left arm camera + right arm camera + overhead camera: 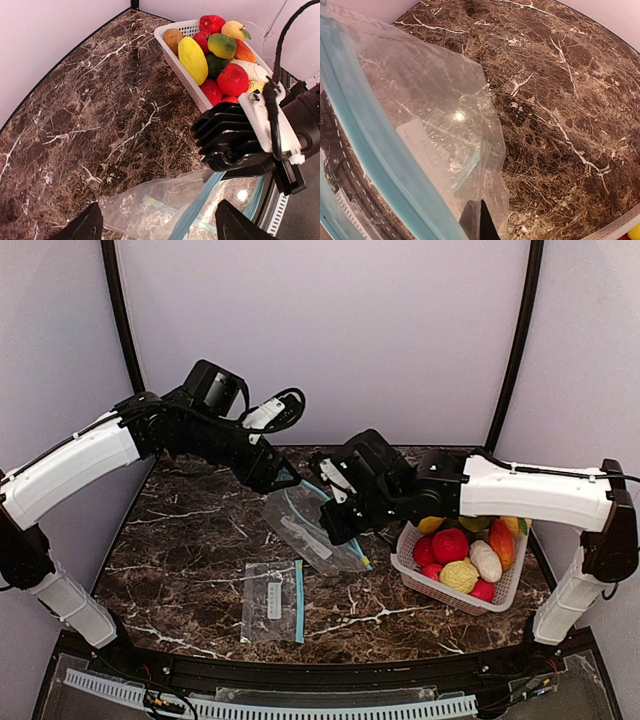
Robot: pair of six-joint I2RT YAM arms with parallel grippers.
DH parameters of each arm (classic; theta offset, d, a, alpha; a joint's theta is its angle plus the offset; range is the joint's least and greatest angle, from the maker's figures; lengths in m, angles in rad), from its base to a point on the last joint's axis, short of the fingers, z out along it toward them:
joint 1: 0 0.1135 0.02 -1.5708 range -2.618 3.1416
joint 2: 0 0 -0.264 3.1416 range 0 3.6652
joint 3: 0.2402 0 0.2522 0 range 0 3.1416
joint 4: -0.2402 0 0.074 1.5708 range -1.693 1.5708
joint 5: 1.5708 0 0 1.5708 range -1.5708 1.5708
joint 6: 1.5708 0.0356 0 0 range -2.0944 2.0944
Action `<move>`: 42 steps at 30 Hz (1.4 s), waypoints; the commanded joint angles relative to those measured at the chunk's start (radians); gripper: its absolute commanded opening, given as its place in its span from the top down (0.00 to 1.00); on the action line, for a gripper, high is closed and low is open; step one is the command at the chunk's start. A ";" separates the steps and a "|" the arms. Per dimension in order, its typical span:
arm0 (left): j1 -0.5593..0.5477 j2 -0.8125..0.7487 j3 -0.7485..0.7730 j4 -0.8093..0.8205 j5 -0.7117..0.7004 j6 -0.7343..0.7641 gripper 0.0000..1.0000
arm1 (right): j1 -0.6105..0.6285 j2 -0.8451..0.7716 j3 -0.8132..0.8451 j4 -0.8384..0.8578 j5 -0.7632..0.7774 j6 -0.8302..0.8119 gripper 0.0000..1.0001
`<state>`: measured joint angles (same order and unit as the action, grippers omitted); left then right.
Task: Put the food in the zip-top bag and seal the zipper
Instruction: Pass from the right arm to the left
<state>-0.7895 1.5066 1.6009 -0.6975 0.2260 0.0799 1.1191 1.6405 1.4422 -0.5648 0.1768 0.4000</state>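
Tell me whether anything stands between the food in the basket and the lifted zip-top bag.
Yes: the right end effector, shut on the zip-top bag, sits between that bag and the food in the basket. Nothing else visible does.

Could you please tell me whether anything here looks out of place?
Nothing is spilled or damaged; the food all sits in the white basket. The one oddity: a spare zip-top bag lies flat near the front edge of the table while the other bag hangs crumpled.
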 commanded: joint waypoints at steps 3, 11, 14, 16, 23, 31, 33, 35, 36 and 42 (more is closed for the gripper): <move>-0.001 0.006 0.028 -0.055 -0.021 0.029 0.31 | 0.008 0.022 0.026 -0.002 0.014 -0.010 1.00; -0.001 0.009 0.010 -0.089 -0.013 0.039 0.42 | 0.007 0.025 0.030 -0.005 0.023 -0.012 1.00; -0.001 0.006 -0.004 -0.085 -0.008 0.038 0.44 | 0.008 0.028 0.033 -0.006 0.018 -0.013 1.00; -0.001 0.006 -0.007 -0.088 -0.008 0.039 0.47 | 0.008 0.030 0.036 -0.005 0.020 -0.015 1.00; -0.001 -0.003 -0.027 -0.091 0.008 0.043 0.61 | 0.008 0.037 0.047 -0.011 0.023 -0.013 1.00; -0.001 -0.017 -0.053 -0.093 0.010 0.038 0.78 | 0.007 0.054 0.066 -0.019 0.032 -0.010 1.00; -0.001 -0.023 -0.062 -0.090 0.012 0.035 0.82 | 0.006 0.059 0.072 -0.025 0.034 -0.006 1.00; -0.001 -0.028 -0.070 -0.090 0.016 0.031 0.87 | 0.004 0.064 0.075 -0.027 0.035 -0.003 1.00; -0.001 -0.032 -0.076 -0.089 0.017 0.026 0.90 | 0.002 0.064 0.076 -0.027 0.035 -0.001 1.00; -0.002 -0.057 -0.113 -0.055 0.015 -0.003 0.99 | -0.005 0.065 0.076 -0.026 0.031 0.009 1.00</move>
<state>-0.7895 1.5036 1.5208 -0.7570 0.2371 0.1043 1.1187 1.6932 1.4925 -0.5915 0.1993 0.3981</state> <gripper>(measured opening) 0.014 0.004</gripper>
